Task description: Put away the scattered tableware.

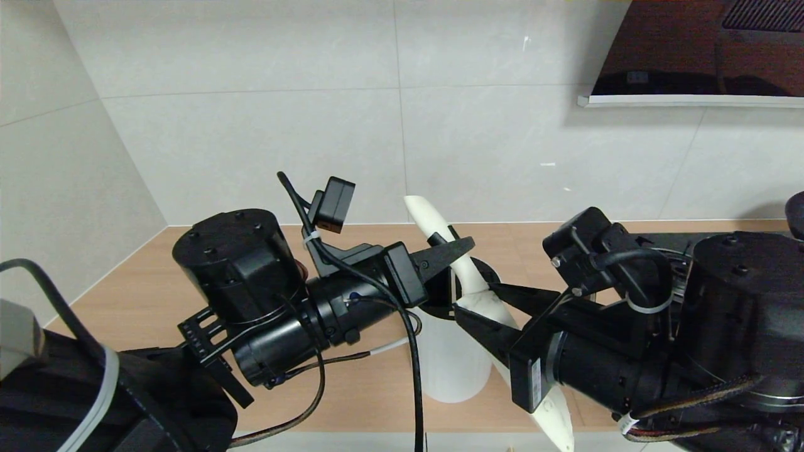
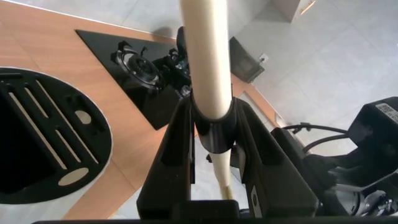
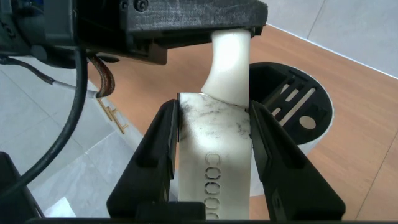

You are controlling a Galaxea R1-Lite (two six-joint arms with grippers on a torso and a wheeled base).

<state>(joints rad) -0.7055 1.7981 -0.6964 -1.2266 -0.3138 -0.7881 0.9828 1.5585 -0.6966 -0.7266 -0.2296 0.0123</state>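
Knife [image 1: 470, 276], cream-white and long, hangs slantwise in the air above the holder [image 1: 449, 370], gripped by both arms at once. Its round handle rises toward the wall and its flat, oval-marked blade slopes down toward the robot.

The left gripper [image 1: 453, 251] has its jaws pinching the round handle, which the left wrist view [image 2: 214, 124] shows wedged between the two fingers. Under the knife, the holder stands on the wooden counter [image 1: 157, 276]. It is a white cylinder with a black lid cut into long slots and round holes [image 2: 107, 163]. The right gripper [image 1: 487, 304] has its jaws clamped on the broad blade, one finger on each edge [image 3: 214, 130].

The knife looks like hard plastic, so it is probably light, stiff and not fragile, but smooth enough to slip. The round handle could roll or slide in a pinch, whereas the flat blade gives a steadier hold. A grip high on the handle seems best for lowering it, since that leaves the other end free to enter a slot. Stiffness means little give if the tip misses a slot.
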